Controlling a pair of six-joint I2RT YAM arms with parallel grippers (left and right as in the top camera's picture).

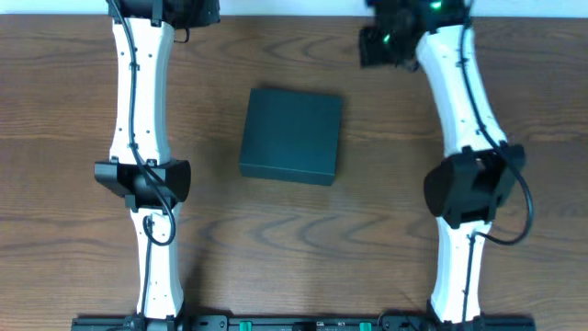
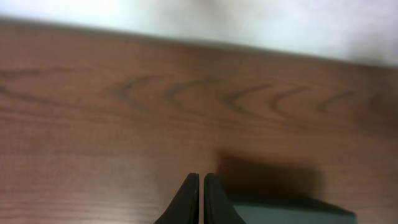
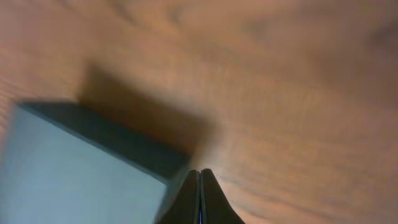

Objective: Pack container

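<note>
A brown wood-grain table [image 1: 55, 110] fills every view, with a pale wall showing past its far edge in the left wrist camera.

The left gripper [image 2: 201, 178] has its jaws pressed together with only a hairline seam between them, and it holds nothing. The right gripper [image 3: 199, 172] is the same, with its fingers meeting at the tips and nothing in them.

From the left jaws the container [image 2: 292, 211] lies just to the right, low in the view, where only its near top edge and a shadow on the wood can be seen. From the right jaws it lies to the left and close in. One corner sits almost beside the fingers, and its pale-looking top face fills the lower left of that view.

Overhead, the container [image 1: 292, 133] sits mid-table between the two arms, apart from both and perhaps a little nearer the left arm's line. It is close to square, so it has no real long axis, and it is turned slightly off the table's edges. Its lid is down, and I cannot tell which side carries the hinge.

Nothing stands between either gripper and the box. No goods to pack are visible, so lifting the flap looks like the first job, and for that the jaws would need to part.
</note>
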